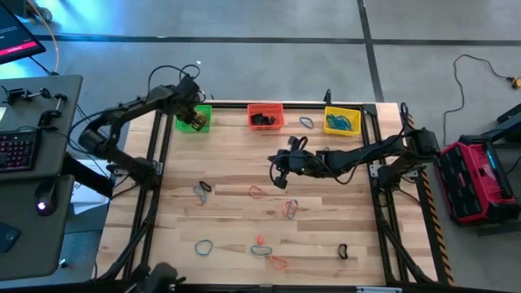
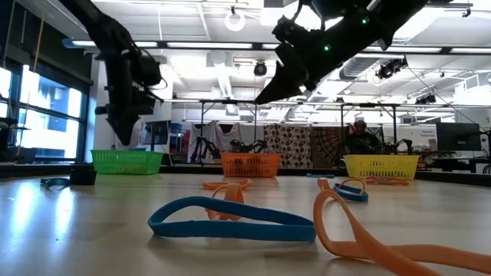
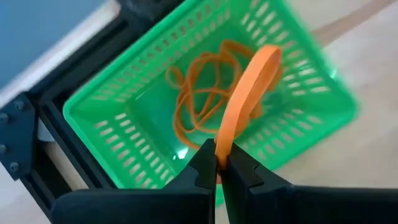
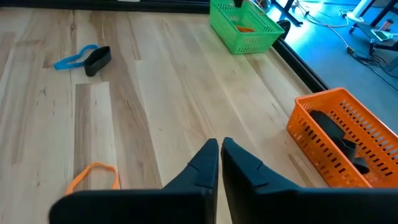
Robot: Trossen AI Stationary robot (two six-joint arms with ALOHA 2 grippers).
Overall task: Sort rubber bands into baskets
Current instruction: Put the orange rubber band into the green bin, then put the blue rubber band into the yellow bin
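Three mesh baskets stand along the table's far edge: green (image 1: 194, 118), red-orange (image 1: 265, 115) and yellow (image 1: 342, 120). My left gripper (image 1: 193, 114) is above the green basket (image 3: 124, 118), shut on an orange rubber band (image 3: 245, 93). More orange bands (image 3: 199, 99) lie on that basket's floor. My right gripper (image 1: 281, 172) hangs shut above the middle of the table with nothing between its fingers (image 4: 220, 155). Dark bands lie in the red-orange basket (image 4: 348, 140). Blue ones lie in the yellow basket. My left gripper pinches one end of the orange band's loop (image 3: 219, 152) between its two fingers. The fingers point steeply down over the green basket. The flattened loop reaches out past the fingertips, clear above the basket's floor.
Several loose bands lie on the wooden table: grey and black (image 1: 202, 189), orange (image 1: 257, 192), teal (image 1: 203, 246), black (image 1: 343, 251), and blue with black (image 4: 84, 59). In the low view, a blue band (image 2: 230, 218) and an orange one (image 2: 368, 230) lie close to the camera. Black frame rails (image 1: 159, 155) line the table's sides.
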